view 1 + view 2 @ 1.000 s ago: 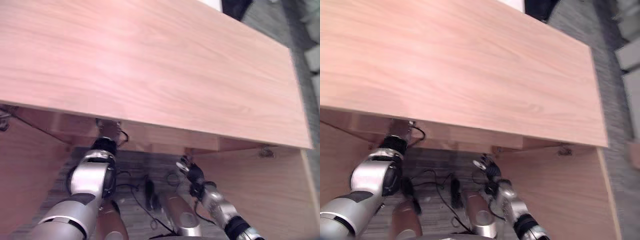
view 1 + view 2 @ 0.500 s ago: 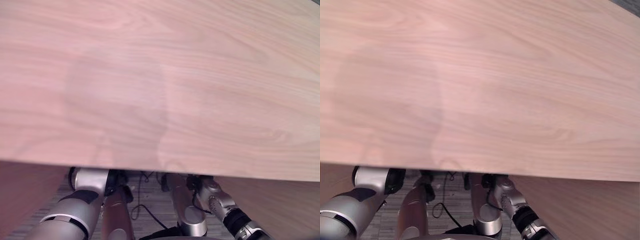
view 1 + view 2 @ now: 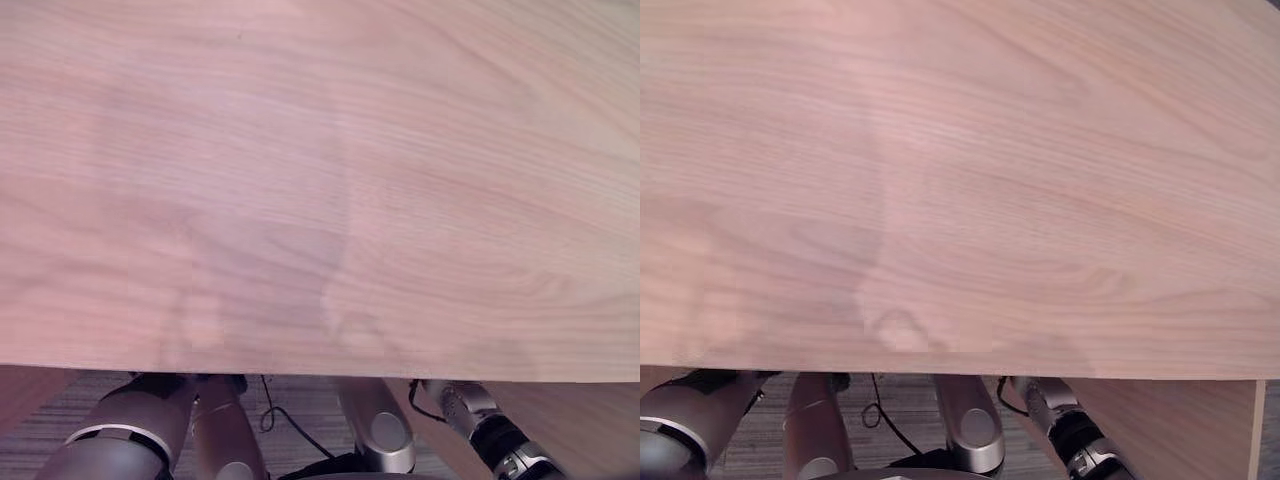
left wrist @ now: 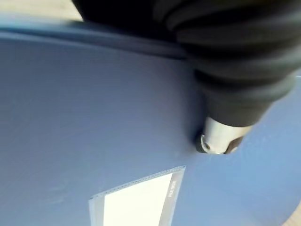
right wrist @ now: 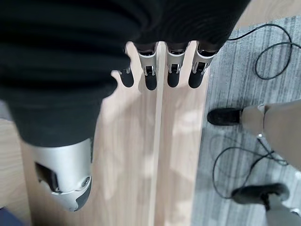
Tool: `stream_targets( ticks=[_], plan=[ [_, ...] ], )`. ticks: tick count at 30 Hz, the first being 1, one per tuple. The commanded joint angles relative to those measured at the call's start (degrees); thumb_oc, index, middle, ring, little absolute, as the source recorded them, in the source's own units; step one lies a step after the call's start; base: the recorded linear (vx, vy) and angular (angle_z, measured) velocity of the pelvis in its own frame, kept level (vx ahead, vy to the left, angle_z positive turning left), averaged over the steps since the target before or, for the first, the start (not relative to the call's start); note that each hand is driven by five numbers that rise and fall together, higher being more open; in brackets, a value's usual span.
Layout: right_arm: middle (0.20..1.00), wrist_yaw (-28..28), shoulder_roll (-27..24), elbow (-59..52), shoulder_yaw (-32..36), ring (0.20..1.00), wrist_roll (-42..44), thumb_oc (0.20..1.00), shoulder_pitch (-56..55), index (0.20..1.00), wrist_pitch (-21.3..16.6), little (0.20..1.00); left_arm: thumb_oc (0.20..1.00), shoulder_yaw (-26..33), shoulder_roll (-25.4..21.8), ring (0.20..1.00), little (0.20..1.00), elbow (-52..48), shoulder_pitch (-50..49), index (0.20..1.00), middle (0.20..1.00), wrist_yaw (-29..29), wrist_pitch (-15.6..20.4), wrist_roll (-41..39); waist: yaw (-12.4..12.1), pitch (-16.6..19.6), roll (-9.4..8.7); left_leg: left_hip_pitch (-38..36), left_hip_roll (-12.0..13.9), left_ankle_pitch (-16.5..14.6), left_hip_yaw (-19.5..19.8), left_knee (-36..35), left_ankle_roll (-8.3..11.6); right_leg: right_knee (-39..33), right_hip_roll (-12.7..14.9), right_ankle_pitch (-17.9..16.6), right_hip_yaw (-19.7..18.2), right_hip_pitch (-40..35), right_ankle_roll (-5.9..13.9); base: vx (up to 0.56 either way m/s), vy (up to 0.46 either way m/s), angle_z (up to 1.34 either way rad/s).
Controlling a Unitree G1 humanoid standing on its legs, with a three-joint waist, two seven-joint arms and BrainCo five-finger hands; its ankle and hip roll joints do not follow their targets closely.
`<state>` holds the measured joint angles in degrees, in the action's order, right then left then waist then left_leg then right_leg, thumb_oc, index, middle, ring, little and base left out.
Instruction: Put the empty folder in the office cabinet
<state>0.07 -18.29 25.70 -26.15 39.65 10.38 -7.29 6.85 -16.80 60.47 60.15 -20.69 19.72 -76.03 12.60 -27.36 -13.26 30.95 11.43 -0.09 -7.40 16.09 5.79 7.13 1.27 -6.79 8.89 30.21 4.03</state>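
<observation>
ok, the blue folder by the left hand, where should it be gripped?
The folder is a broad flat sheet, its face offering nothing to curl round; probably pinch across the ridged edge beside the left hand, coming in from that side.

The cabinet top (image 3: 320, 180) is hiding both hands in the eye views. In the left wrist view, the left hand (image 4: 217, 141) is blocking part of the blue folder (image 4: 84, 122), its fingers lying unseen.
</observation>
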Motion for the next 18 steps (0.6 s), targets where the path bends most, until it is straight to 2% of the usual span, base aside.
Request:
stream_targets(
  ticks=[1,3,8,9,15,18],
  plan=[
    [1.0,0.99,-0.09,-6.24,0.15,1.0,2.82,1.0,-1.84,1.0,-2.53,1.0,0.2,-2.72,-8.42,0.2,0.2,-1.99,11.49,0.2,0.2,2.5,-1.36,1.21,0.31,0.98,-1.54,-0.81,2.59,-10.88,5.49,9.12,0.18,13.84,5.46,10.74,-1.73,0.11,7.08,0.0,0.0,0.0],
    [1.0,1.05,-0.5,-6.74,0.18,1.0,3.1,1.0,-2.07,1.0,-2.73,1.0,0.2,-3.02,-8.98,0.2,0.2,-2.12,12.28,0.2,0.2,2.3,-1.19,1.3,0.59,0.54,-1.19,2.27,2.31,-12.36,6.29,12.97,-0.37,17.56,5.54,12.04,-1.97,2.95,6.66,0.0,0.0,0.0],
    [1.0,1.36,-1.17,-7.78,0.09,1.0,3.42,1.0,-2.07,1.0,-2.9,1.0,0.2,-3.21,-8.99,0.2,0.2,-1.89,12.74,0.2,0.2,2.12,-1.2,1.13,0.94,0.69,-0.5,5.84,2.1,-14.27,7.06,17.21,-0.92,21.7,5.61,13.75,-2.31,6.69,6.08,-0.02,0.01,0.13],
    [1.0,1.27,-1.44,-8.17,0.07,1.0,3.69,1.0,-2.06,1.0,-3.01,1.0,0.2,-3.37,-8.95,0.2,0.2,-1.89,13.01,0.2,0.2,1.95,-1.21,1.02,0.98,0.54,-0.27,7.81,1.97,-15.32,7.74,20.11,-1.27,24.04,5.73,14.92,-2.52,8.28,5.63,-0.03,0.005,-0.33],
    [1.0,1.7,-2.39,-9.37,0.17,1.0,4.86,1.0,-2.18,1.0,-3.25,1.0,0.2,-3.76,-9.59,0.2,0.2,-1.56,14.53,0.2,0.2,1.51,-1.15,0.66,1.4,0.28,0.38,12.19,1.98,-18.41,9.05,26.69,-2.01,31.14,5.96,17.82,-3.28,13.05,4.81,-0.01,0.003,0.11],
    [1.0,2.43,-3.81,-11.01,-0.02,1.0,5.29,1.0,-2.08,1.0,-3.22,1.0,0.2,-4.72,-10.76,0.2,0.2,-1.38,16.94,0.2,0.2,1.52,-1.33,0.68,1.61,0.01,0.88,15.8,1.7,-20.65,10.09,31.63,-2.82,36.71,6.22,20.39,-3.59,17.26,3.79,0.0,0.0,0.0]
  ],
)
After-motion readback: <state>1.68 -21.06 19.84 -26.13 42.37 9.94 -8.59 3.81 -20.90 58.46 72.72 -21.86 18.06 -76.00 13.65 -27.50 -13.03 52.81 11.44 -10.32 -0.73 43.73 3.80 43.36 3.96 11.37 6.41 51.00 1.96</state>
